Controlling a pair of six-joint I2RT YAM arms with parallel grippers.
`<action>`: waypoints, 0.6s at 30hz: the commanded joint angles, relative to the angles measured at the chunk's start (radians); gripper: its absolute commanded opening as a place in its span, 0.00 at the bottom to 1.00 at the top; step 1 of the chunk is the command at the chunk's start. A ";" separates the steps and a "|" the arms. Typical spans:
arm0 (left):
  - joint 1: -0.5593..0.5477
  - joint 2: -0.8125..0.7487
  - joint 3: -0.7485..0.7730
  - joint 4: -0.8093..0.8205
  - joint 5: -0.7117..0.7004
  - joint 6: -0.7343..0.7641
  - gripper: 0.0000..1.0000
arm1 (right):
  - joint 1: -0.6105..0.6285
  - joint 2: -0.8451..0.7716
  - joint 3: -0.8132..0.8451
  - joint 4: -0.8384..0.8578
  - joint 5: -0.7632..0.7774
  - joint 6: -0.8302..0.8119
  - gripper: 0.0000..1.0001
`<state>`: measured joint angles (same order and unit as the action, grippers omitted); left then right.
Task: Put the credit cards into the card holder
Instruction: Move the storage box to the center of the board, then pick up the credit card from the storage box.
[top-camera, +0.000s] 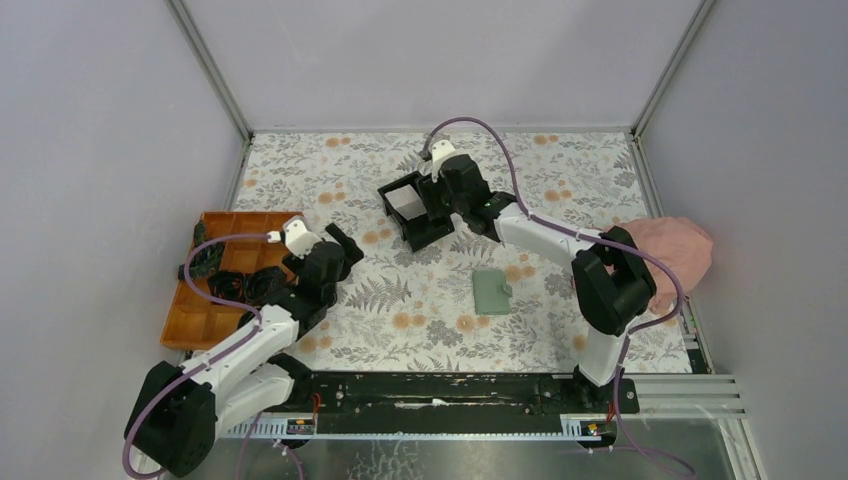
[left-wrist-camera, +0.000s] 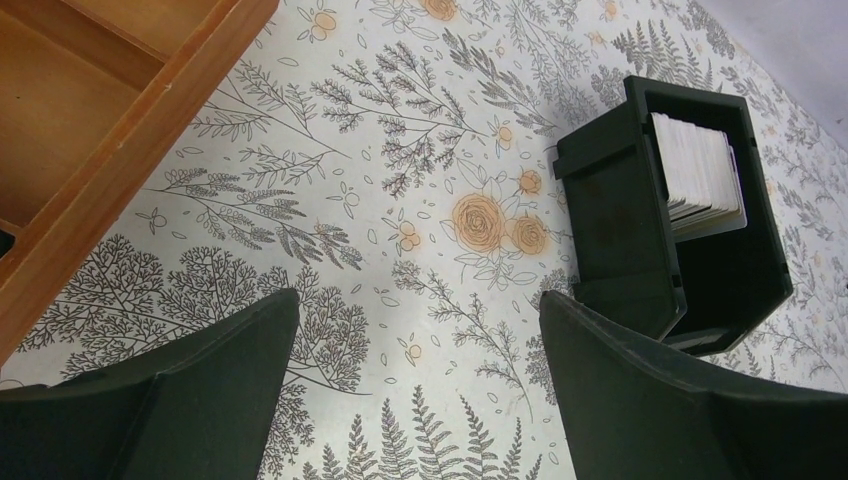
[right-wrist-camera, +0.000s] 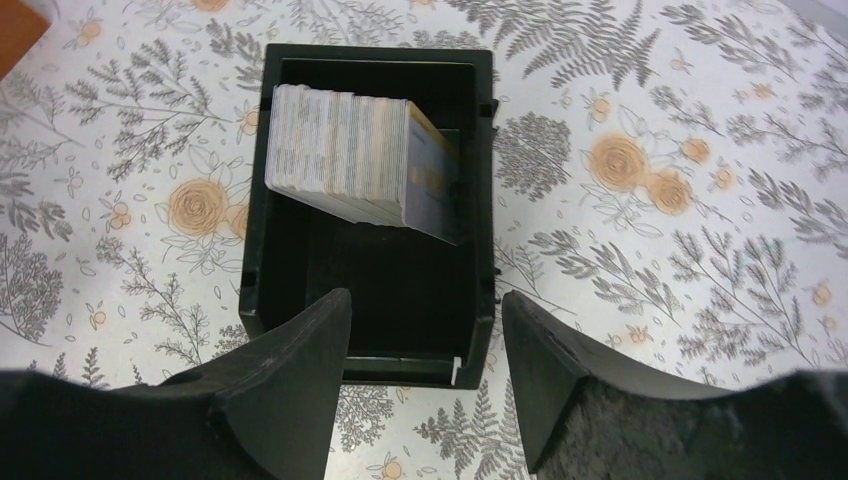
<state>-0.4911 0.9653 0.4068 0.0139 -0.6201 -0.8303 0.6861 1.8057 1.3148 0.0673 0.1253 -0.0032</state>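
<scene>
- Two hands, both empty, the left spread wide and the right part open. The right hand (right-wrist-camera: 425, 310) hangs over the black box (right-wrist-camera: 482, 200), near the middle of the far edge of the tabletop (top-camera: 420, 330). The left hand (left-wrist-camera: 420, 320) sits low by the orange tray (top-camera: 190, 320) at the left edge.
- The credit cards (right-wrist-camera: 350, 150) stand on edge as a leaning stack in the far part of the box. They are just ahead of the right hand's fingertips, slightly to its left, untouched.
- Stack thickness runs across the jaw gap and card edges point away from the hand. Closing should pinch across card faces, but likely needs a short reach forward and down.
- Right arm is clearly nearer the cards; the left is well apart.
- The card holder (top-camera: 492, 291) lies flat and shut mid-tabletop, between box and near edge, on the right arm's side.
</scene>
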 joint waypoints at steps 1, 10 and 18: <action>-0.011 0.014 0.022 0.068 0.009 0.025 0.96 | 0.006 0.060 0.101 -0.054 -0.107 -0.087 0.63; -0.012 0.024 0.031 0.085 0.021 0.029 0.96 | 0.005 0.187 0.234 -0.097 -0.138 -0.150 0.63; -0.014 0.023 0.037 0.096 0.022 0.035 0.97 | -0.005 0.265 0.302 -0.120 -0.186 -0.167 0.63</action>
<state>-0.4980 0.9882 0.4145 0.0471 -0.5907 -0.8154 0.6865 2.0590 1.5547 -0.0410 -0.0196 -0.1432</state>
